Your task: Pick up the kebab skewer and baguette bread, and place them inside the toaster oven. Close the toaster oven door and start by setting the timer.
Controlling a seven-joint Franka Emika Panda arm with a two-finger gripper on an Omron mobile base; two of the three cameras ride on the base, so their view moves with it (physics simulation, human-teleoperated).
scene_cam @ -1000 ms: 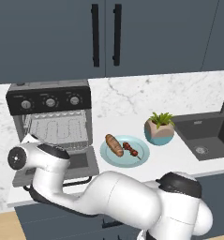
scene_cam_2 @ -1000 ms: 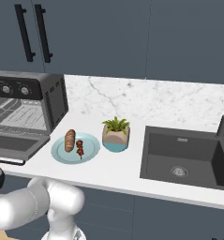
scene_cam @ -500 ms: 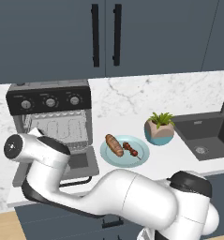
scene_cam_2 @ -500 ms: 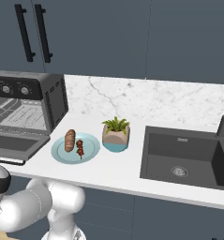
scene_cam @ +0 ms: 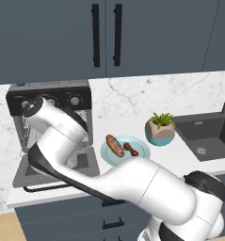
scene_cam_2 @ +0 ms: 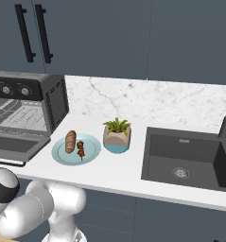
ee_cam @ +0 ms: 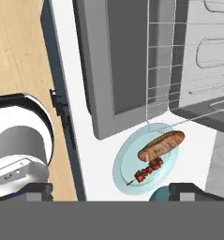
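Skewer (ee_cam: 147, 170) lies lower centre on plate (ee_cam: 125, 161) beside baguette (ee_cam: 161, 145); thin, light, stiff, best pinched mid-stick. Claw (ee_cam: 111, 192) spread, empty.

The oven (scene_cam_2: 29, 106) stands with its door (scene_cam_2: 13, 147) dropped open. Right of the door, a plate (scene_cam_2: 92, 150) holds the baguette (scene_cam_2: 70, 141) and skewer (scene_cam_2: 81, 149); beyond it a plant (scene_cam_2: 117, 135), then the sink (scene_cam_2: 183, 157).

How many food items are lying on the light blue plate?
2. The baguette bread lies on the plate's left part in the right base view; the kebab skewer lies just right of it. Nothing seems hidden.
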